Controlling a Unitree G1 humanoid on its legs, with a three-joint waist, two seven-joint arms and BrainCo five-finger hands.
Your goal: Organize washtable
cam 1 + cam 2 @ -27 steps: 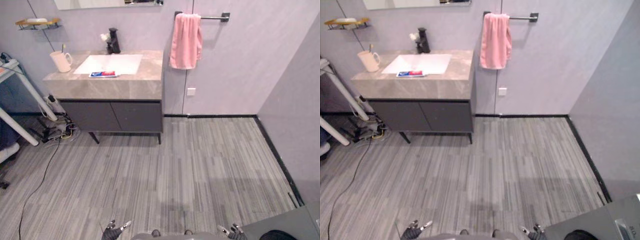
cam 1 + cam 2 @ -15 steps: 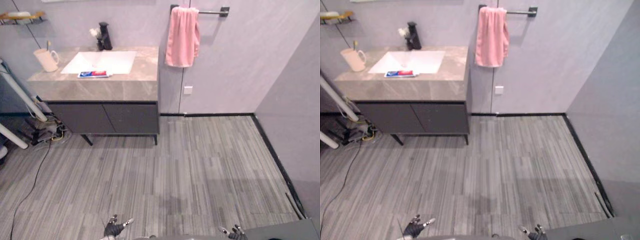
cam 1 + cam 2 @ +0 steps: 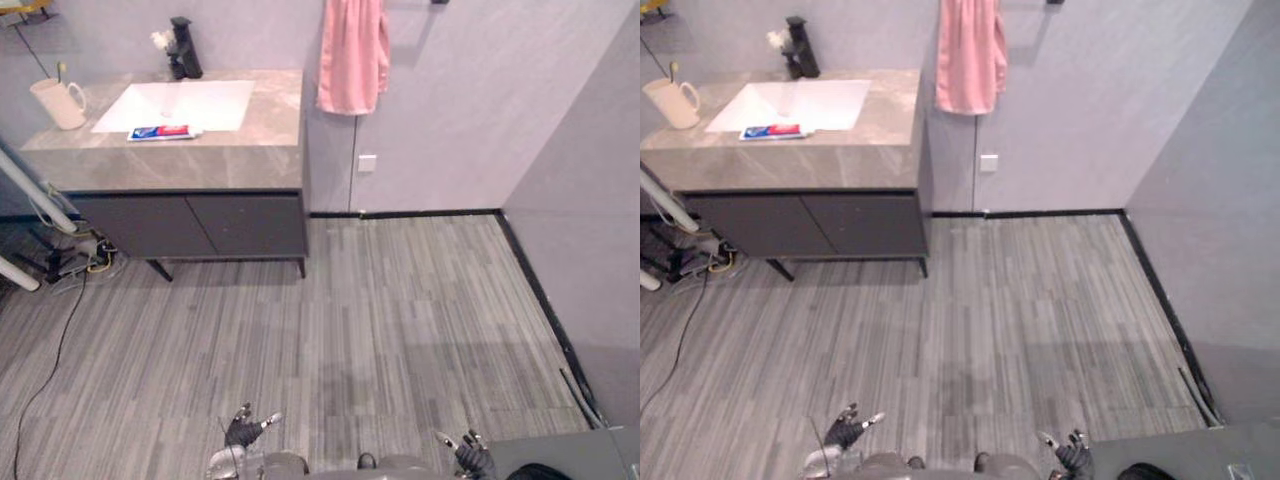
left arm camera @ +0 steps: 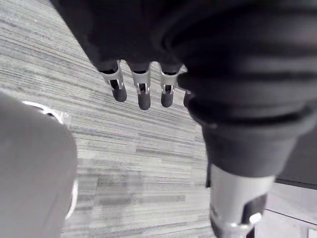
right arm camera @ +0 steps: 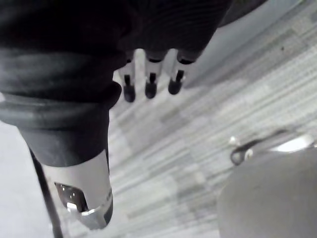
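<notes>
The washtable (image 3: pixel 170 165) is standing far ahead of both hands and to the left of them, with a wide strip of grey floor (image 3: pixel 400 330) lying between. On its stone top a toothpaste tube (image 3: pixel 163 131) is lying flat just at the front edge of the white basin (image 3: pixel 175 104). A cream mug (image 3: pixel 57 103) is standing at the end of the top farthest from the hands, and something thin, probably a toothbrush, is sticking out of it. A black tap (image 3: pixel 183 62) is standing behind the basin. A pink towel (image 3: pixel 352 55) is hanging on the wall beyond the table, more in line with the left hand than the table itself.

The left hand (image 3: pixel 245 430) and the right hand (image 3: pixel 470 455) are both hanging low at the robot's sides. Their fingers are pointing loosely down at the floor, spread and holding nothing.

Compared with a moment ago, the whole view is shifting: the table is looking a little larger and is sitting further to the left, and the towel rail is slipping off the top edge. I am reading this as the robot's head and body moving, not the things. The tube, mug and tap are keeping the same places on the top. So I am judging that the robot is only approaching, and that it is needing to turn more to its left before either hand can reach the tube
</notes>
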